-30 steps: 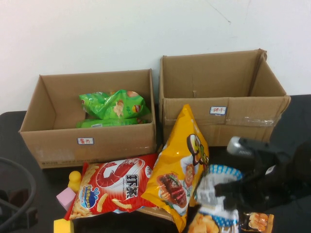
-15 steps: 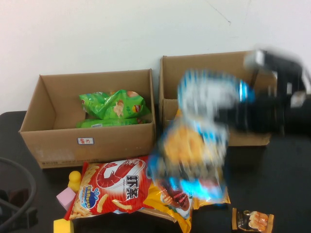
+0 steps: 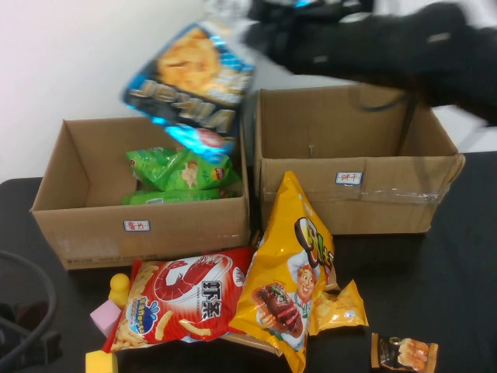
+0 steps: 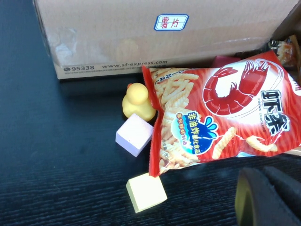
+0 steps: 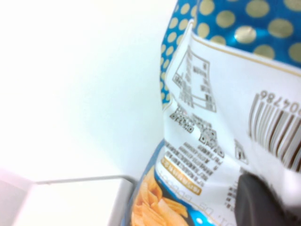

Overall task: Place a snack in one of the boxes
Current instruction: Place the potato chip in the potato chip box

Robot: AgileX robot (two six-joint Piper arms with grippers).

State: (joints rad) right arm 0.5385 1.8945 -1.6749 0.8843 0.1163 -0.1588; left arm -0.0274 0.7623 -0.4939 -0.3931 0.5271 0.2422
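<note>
The snack point(image 3: 190, 81), a blue dotted bag with orange crisps and a black band, hangs in the air above the back right part of the lower brown box point(image 3: 93, 229) with the red-written label. My right gripper point(image 3: 260, 27) is shut on the bag's top edge, high at the picture's top. In the right wrist view the bag's white printed back point(image 5: 211, 117) fills the right part of the frame, with one dark finger point(image 5: 263, 202) pressed on it. My left gripper point(image 4: 270, 200) is shut and empty, low over the dark table near the front left. The box's front also shows in that view point(image 4: 117, 33).
Green bags point(image 3: 182, 171) lie in the lower box. The taller taped box point(image 3: 388, 198) stands at its right. In front lie the red prawn bag point(image 3: 182, 299), yellow chef bag point(image 3: 291, 272), small packets point(image 3: 404, 352), a yellow duck point(image 3: 119, 287) and two blocks point(image 3: 106, 316).
My right arm has lifted the snack off the table at the front right and swung it up and left, over the lower box. The left arm has not moved.
</note>
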